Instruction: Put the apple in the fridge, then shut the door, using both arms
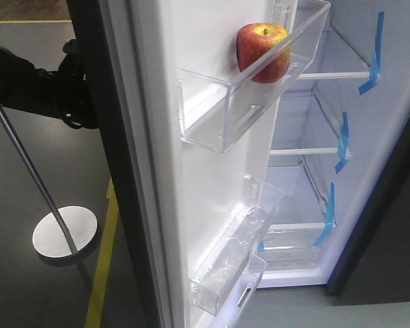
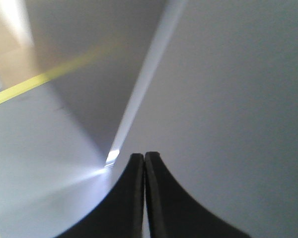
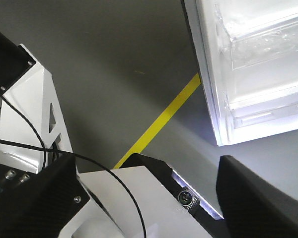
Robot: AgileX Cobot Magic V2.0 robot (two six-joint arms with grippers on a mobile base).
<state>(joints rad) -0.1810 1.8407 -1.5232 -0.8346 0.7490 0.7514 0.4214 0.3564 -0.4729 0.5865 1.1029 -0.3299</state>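
While the apple [image 1: 262,52] sits in the door's [image 1: 201,34] upper bin [image 1: 249,102], left gripper [image 2: 144,157]: clenched empty, door's outer side; right gripper [image 3: 146,166]: spread, well apart.

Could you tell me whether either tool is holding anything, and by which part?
Nothing is held: the left tool is shut empty, the right tool open and empty; the apple rests in a door bin.

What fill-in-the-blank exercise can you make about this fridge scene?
The round red-yellow fruit in the upper clear plastic door bin is an ___.
The tall dark grey fridge door stands ___.
The black left gripper is ___.
The tape strips inside the white-lined fridge are ___.
Missing: apple, open, shut, blue.
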